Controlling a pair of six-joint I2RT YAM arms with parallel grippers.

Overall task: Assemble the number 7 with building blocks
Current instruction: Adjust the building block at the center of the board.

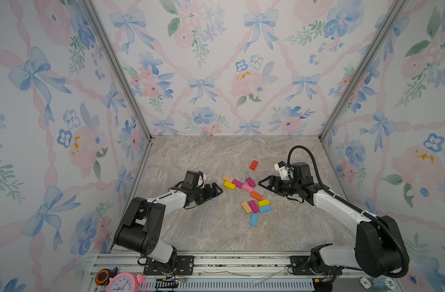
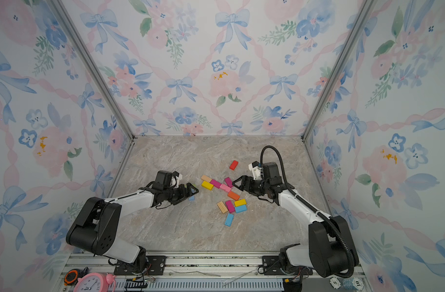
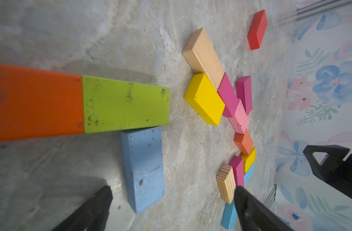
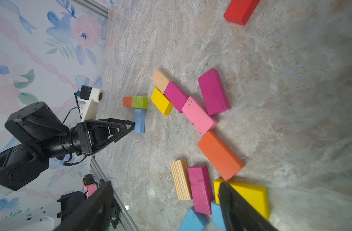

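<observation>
Though agape and empty, left tool over blue block, right tool beside magenta block.

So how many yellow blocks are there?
2. The far yellow block lies beside the pale wood block, farther back. The near yellow block lies against a blue block, nearer the front. Others might be hidden from view.

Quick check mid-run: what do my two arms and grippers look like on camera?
The left arm and right arm have white links with bulky black joint housings. A ribbed black hose loops over the right one. The left gripper and right gripper are black with hollow triangular fingers, each beside a white camera mount.
</observation>
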